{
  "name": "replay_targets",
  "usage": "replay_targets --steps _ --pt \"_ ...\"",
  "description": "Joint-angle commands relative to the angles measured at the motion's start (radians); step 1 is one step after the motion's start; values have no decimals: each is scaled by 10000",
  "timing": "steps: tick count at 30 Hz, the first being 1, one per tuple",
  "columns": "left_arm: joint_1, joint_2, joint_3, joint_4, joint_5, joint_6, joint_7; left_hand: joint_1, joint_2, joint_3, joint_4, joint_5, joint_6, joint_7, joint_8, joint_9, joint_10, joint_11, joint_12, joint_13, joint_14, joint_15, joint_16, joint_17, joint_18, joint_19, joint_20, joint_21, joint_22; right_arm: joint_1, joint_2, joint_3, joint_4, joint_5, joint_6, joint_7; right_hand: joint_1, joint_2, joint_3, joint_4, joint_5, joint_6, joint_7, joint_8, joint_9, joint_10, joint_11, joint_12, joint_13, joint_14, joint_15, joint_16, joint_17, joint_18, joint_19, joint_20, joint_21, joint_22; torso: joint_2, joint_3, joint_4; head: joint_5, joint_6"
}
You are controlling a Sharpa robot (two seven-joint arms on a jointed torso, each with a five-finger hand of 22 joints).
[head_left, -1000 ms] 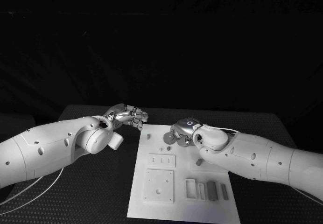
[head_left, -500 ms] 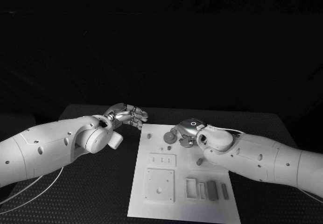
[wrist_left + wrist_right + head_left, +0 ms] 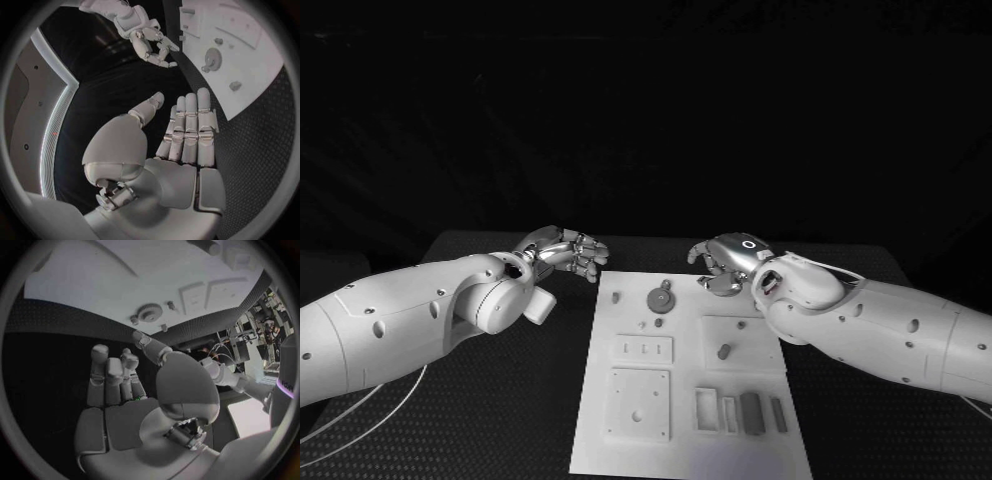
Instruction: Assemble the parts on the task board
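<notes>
The task board (image 3: 689,385) lies in the lower middle of the head view on the black counter (image 3: 473,420), its long axis running from the bottom edge up toward the centre, the far end slightly narrower.

Near the board's upper end sits a round gear-like part (image 3: 661,297), lying flat, with a small peg (image 3: 616,295) just to its left and two tiny pieces (image 3: 651,323) below it. Right of centre a short dark peg (image 3: 724,351) stands on a raised square. At the lower right, slim bar-shaped parts (image 3: 754,411) lie side by side next to empty slots, long axes running along the board's length. Two raised white plates (image 3: 640,398) with small holes sit on the board's left half.

The left hand (image 3: 568,250) hovers just off the board's upper left corner, over the counter; the left wrist view shows its fingers (image 3: 187,130) straight and together, holding nothing. The right hand (image 3: 727,262) hangs above the board's upper right corner, apart from the gear; in the right wrist view its fingers (image 3: 112,372) are partly curled and empty, released.

Nothing lies between either hand and the parts.
</notes>
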Motion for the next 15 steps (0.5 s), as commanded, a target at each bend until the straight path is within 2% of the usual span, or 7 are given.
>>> replay_targets --steps 1,3,5,7,9,12,15 --pt "12 44 10 -70 -29 112 240 -89 -38 -19 57 -4 -100 3 -62 12 -23 8 -57 11 9 -7 -69 9 118 -39 -51 -47 10 10 -582 45 124 2315 -149 1982 -7 -173 69 131 34 366 368 63 -22 -540 304 7 -28 -27 71 -118 -52 129 12 36 -92 98 -17 2 -56 -176 91" --pt "12 32 9 -130 -28 144 324 -81 -44 -18 50 -4 -79 -4 -53 22 -10 3 -56 21 4 -5 -78 14 118 -42 -50 -52 14 21 -957 72 90 3044 -42 2573 2 -299 151 163 16 326 404 47 -52 -732 339 -140 -119 -209 109 -351 -171 129 -200 131 -271 57 -30 15 -114 -233 135" --pt "12 59 9 -204 -28 201 384 -77 -42 -17 47 -4 -51 -15 -40 33 6 -3 -53 33 3 -3 -85 20 117 -46 -48 -58 18 31 -1166 76 31 3551 35 2812 9 -311 157 170 14 321 401 48 -57 -750 335 -152 -133 -226 107 -372 -185 129 -219 148 -290 55 -40 37 -160 -239 146" --pt "12 106 9 -309 -28 358 516 -76 -23 -15 49 -4 10 -63 -11 55 25 -11 -54 49 1 0 -98 30 114 -51 -44 -68 24 31 -1503 80 14 4015 208 2994 23 -316 152 186 10 413 428 105 -39 -773 353 -158 -150 -245 113 -390 -200 129 -237 173 -312 57 -59 57 -204 -337 150" --pt "11 113 9 -365 -28 436 609 -98 28 -21 66 -4 213 -320 88 112 42 -17 -69 77 -15 13 -132 46 106 -72 -34 -94 35 31 -1697 81 -91 4180 413 3129 20 -339 133 188 5 436 446 119 -35 -783 371 -155 -157 -252 128 -391 -203 129 -241 183 -318 61 -75 75 -239 -393 194" --pt "10 128 8 -451 -28 484 648 -119 49 -36 71 -4 326 -392 121 136 59 -24 -83 100 -18 16 -157 62 107 -81 -31 -113 46 26 -1796 78 -399 4149 628 3237 -61 -402 13 200 -11 433 465 124 -35 -817 397 -151 -167 -276 155 -389 -206 129 -260 212 -327 75 -91 110 -306 -364 200" --pt "6 138 7 -488 -28 540 653 -121 62 -40 66 -4 368 -422 127 143 84 -33 -83 115 -19 18 -171 70 108 -83 -30 -121 53 -18 -1855 75 -602 3831 600 3177 -82 -429 -89 170 -11 422 474 125 -36 -853 404 -148 -175 -308 166 -391 -207 129 -289 227 -340 88 -102 142 -345 -373 187"
